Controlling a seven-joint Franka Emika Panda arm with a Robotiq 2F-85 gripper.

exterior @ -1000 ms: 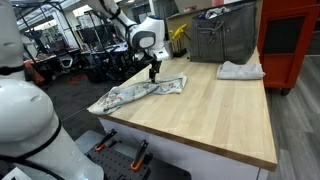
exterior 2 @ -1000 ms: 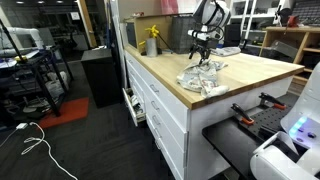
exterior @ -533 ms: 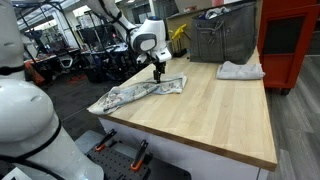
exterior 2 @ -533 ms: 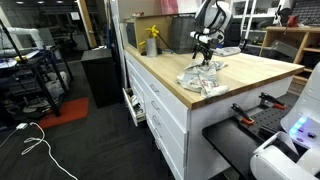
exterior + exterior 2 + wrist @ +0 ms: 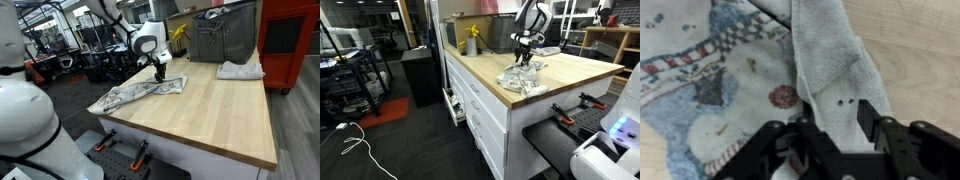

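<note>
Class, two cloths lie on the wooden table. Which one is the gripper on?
The patterned cloth spread out at the edge of the table, with the gripper down on it. The plain pale cloth lies folded, apart.

On the tabletop [image 5: 215, 115] are two cloths, one patterned cloth [image 5: 140, 93] and one white cloth [image 5: 241, 70], plus one metal cup, some yellow items [image 5: 178, 38] and one grey fabric bag.

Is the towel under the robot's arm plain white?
No: in the wrist view the towel under the end effector carries a colourful print with a checkered border.
</note>
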